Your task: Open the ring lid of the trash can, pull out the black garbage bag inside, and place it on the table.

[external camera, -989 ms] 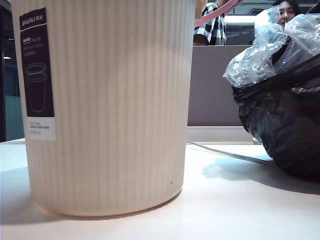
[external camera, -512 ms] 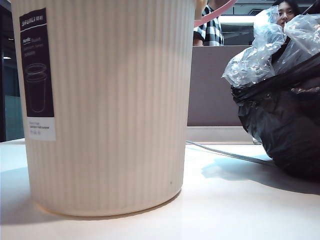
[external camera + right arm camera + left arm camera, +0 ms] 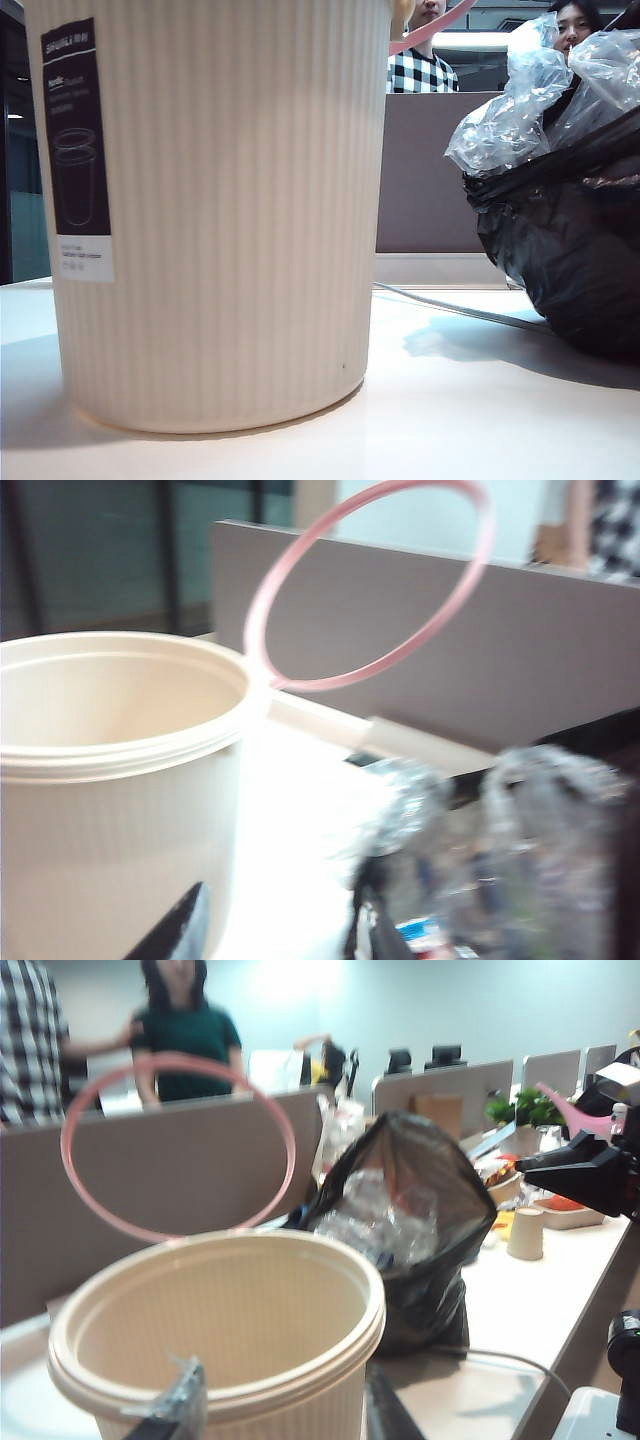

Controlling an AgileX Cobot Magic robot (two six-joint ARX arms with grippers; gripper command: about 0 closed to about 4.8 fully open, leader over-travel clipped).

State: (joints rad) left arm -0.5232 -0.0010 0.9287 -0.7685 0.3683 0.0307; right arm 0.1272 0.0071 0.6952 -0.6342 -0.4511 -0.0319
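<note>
The cream ribbed trash can (image 3: 220,220) stands on the white table (image 3: 480,420), and it is empty inside in the left wrist view (image 3: 220,1310). Its pink ring lid (image 3: 180,1058) is tipped upright at the far rim, seen too in the exterior view (image 3: 432,28) and the right wrist view (image 3: 345,680). The black garbage bag (image 3: 570,250), with clear film at its top, sits on the table beside the can (image 3: 430,1260). My left gripper (image 3: 285,1415) is open, back from the can's near rim. My right gripper (image 3: 270,935) is open over the table between can (image 3: 120,810) and bag (image 3: 520,860), holding nothing.
A grey-brown partition (image 3: 425,170) runs behind the can and bag, with people standing beyond it. A grey cable (image 3: 450,305) lies on the table toward the bag. The right arm (image 3: 585,1170) shows in the left wrist view, near a paper cup (image 3: 525,1233) and desk clutter.
Can, ring lid and bag keep their places in the exterior view. Only the person in the checked shirt behind the partition has shifted.
</note>
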